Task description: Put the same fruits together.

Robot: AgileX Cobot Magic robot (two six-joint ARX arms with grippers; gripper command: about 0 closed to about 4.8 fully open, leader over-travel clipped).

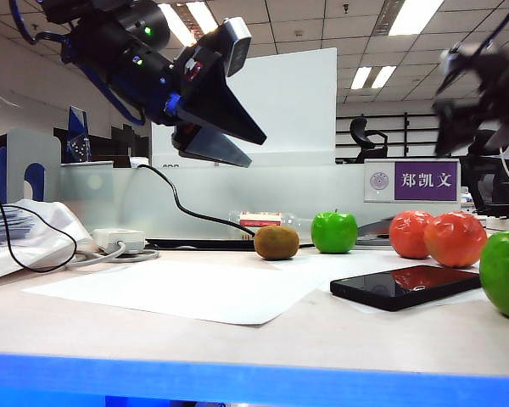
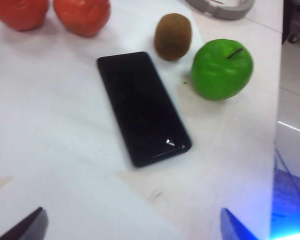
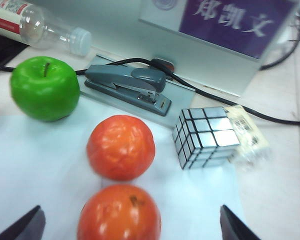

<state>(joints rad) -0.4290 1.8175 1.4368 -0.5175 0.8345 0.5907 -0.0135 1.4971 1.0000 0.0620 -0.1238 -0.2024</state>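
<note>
Office setting: ceiling lights, grey partition and a purple nameplate (image 1: 422, 181) stand behind a pale counter (image 1: 237, 339) spread with white paper.
Exterior view, fruit: one kiwi (image 1: 276, 242) sits just beside a green apple (image 1: 334, 231) at the back; two orange fruits (image 1: 433, 236) touch each other to the right; a second apple (image 1: 504, 274) sits at the right edge, well apart from the first. A phone (image 1: 405, 285) lies between them.
Exterior view, arms: left gripper (image 1: 225, 140) hangs high over the counter, fingers spread, holding nothing. Right arm is a dark blur at upper right.
Left wrist view: phone (image 2: 142, 106), kiwi (image 2: 173, 36) and apple (image 2: 222, 68) close together, orange fruits (image 2: 81, 15) beyond; finger tips (image 2: 25, 227) wide apart.
Right wrist view: right gripper (image 3: 130, 227) hovers above the orange pair (image 3: 121, 147), fingers (image 3: 22, 226) spread and empty; apple (image 3: 45, 88), stapler (image 3: 127, 86) and mirror cube (image 3: 205, 136) nearby.
Handling: apples look glossy, hard and probably light, so likely to slip or roll; grip across the widest middle. Kiwi seems fuzzier and grippier; pinch across its short axis.
</note>
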